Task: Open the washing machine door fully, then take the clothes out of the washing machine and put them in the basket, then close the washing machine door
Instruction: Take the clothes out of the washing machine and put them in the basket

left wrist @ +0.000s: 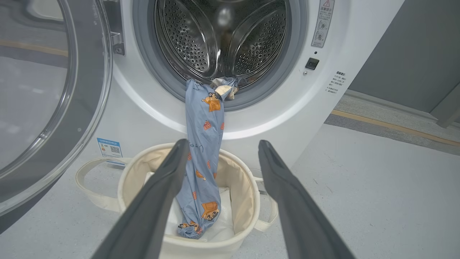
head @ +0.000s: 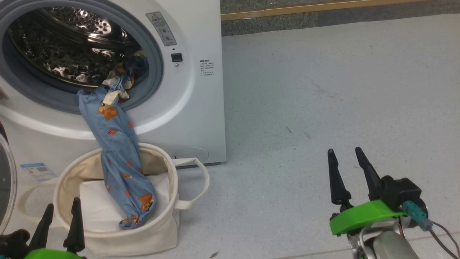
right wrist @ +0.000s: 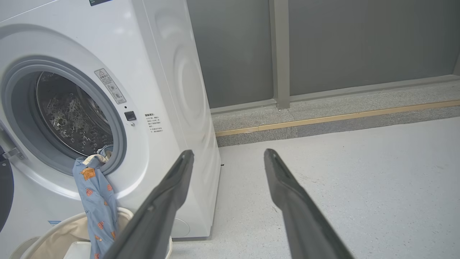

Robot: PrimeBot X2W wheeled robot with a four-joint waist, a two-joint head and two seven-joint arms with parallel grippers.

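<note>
One limp blue garment of the clothes [head: 116, 144] is draped from the washing machine [head: 194, 108] mouth into the basket [head: 158, 233]; it is judged light and soft; it is best gripped at the bunched top; left pincer [head: 63, 202] and right pincer [head: 344, 150] are spread wide, empty.

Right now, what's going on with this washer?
A two-armed robot is emptying the white front-loading washing machine. Its round glass door stands open. A light blue garment with orange cartoon prints drapes from the steel drum into the round cream canvas basket, its upper end at the opening beside a cream garment. Both the left gripper and right gripper are open, holding nothing.
</note>
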